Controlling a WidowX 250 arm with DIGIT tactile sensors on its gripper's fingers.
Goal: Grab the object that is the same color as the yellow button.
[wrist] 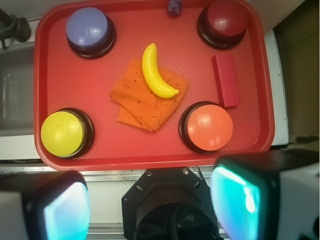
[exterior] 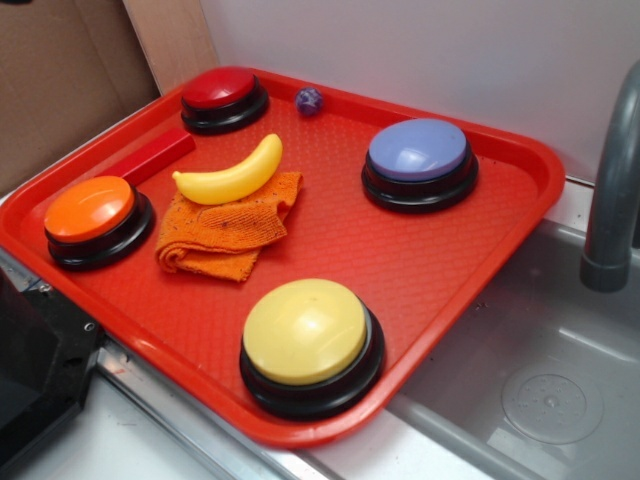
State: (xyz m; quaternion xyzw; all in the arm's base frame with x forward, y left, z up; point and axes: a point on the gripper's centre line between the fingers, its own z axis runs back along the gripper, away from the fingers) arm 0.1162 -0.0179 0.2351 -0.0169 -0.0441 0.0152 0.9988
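Note:
The object, a small glossy yellow toy banana (exterior: pixel 231 174) (wrist: pixel 155 71), lies on an orange cloth (exterior: pixel 226 229) (wrist: pixel 148 97) in the middle of a red tray (exterior: pixel 440 258) (wrist: pixel 52 75). The yellow button (exterior: pixel 306 331) (wrist: pixel 62 133) stands on a black base at the tray's near edge. My gripper (wrist: pixel 150 207) hovers high above the counter just outside the tray, open, with nothing between its two teal-padded fingers (wrist: pixel 237 202). It does not show in the exterior view.
On the tray also stand an orange button (exterior: pixel 90 210) (wrist: pixel 209 127), a dark red button (exterior: pixel 220 90) (wrist: pixel 227 19) and a lavender-blue button (exterior: pixel 418 152) (wrist: pixel 88 28). A red block (exterior: pixel 152 155) (wrist: pixel 225 80) and a small purple ball (exterior: pixel 308 100) (wrist: pixel 174 6) lie there too. A sink (exterior: pixel 540 380) with a grey faucet (exterior: pixel 612 190) adjoins.

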